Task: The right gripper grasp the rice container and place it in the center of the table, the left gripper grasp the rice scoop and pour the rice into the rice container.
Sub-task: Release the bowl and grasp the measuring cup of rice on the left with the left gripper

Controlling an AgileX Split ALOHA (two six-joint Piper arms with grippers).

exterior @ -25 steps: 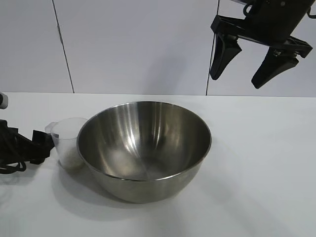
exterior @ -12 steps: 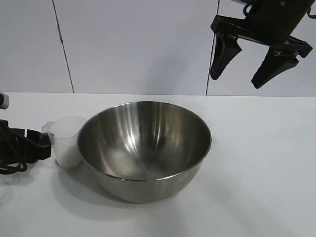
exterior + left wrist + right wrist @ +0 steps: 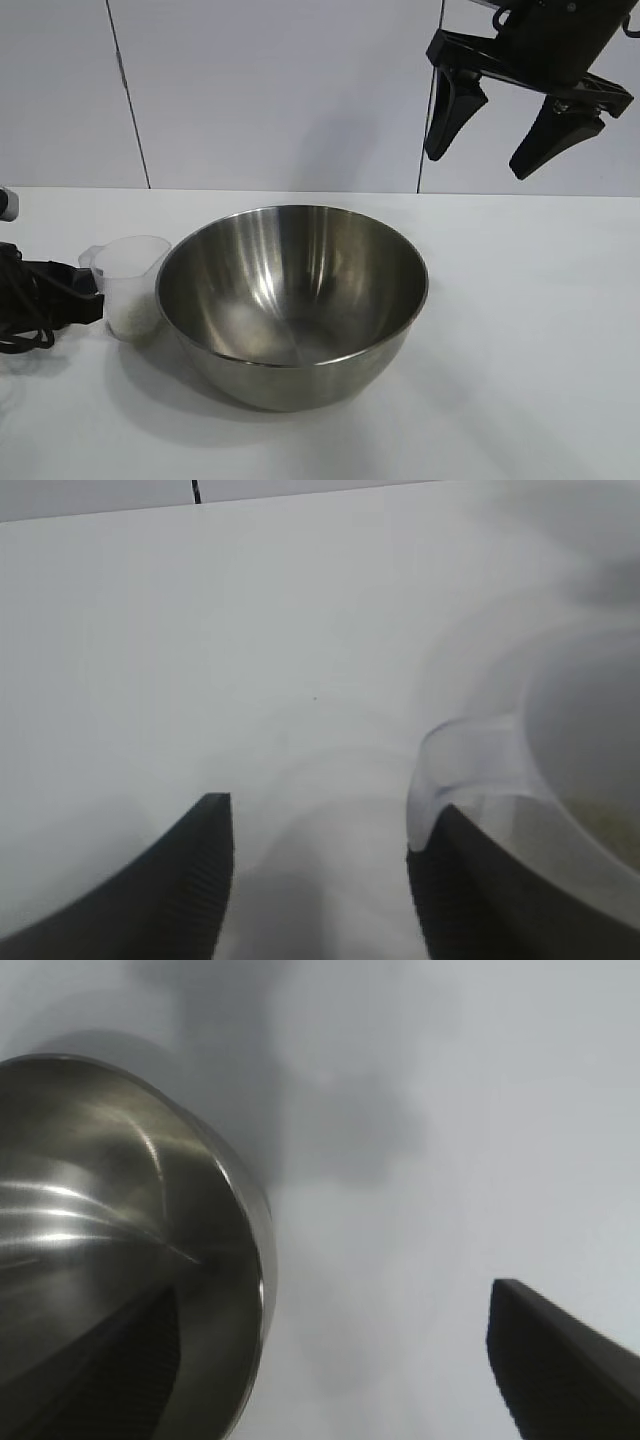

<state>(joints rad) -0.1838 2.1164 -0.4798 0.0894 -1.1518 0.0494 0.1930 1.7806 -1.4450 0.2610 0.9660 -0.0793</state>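
The rice container [image 3: 290,300], a big shiny steel bowl, stands in the middle of the table [image 3: 520,330]. It also shows in the right wrist view [image 3: 120,1200]. The rice scoop [image 3: 130,285], a clear plastic cup with rice [image 3: 130,318] in its bottom, stands just left of the bowl. My left gripper [image 3: 88,297] lies low at the table's left edge, against the scoop. In the left wrist view my left gripper [image 3: 325,810] is open with bare table between the jaws. The scoop [image 3: 560,770] and its spout overlap one finger [image 3: 470,890]. My right gripper [image 3: 510,130] hangs open and empty high at the upper right, also seen in its wrist view [image 3: 333,1290].
A white panelled wall [image 3: 280,90] stands behind the table. Black cables [image 3: 20,330] trail from the left arm at the table's left edge. Bare white table lies right of the bowl and in front of it.
The scoop has slid a little to the left, away from the bowl, and the left gripper has partly closed. The bowl and the right gripper have not moved.
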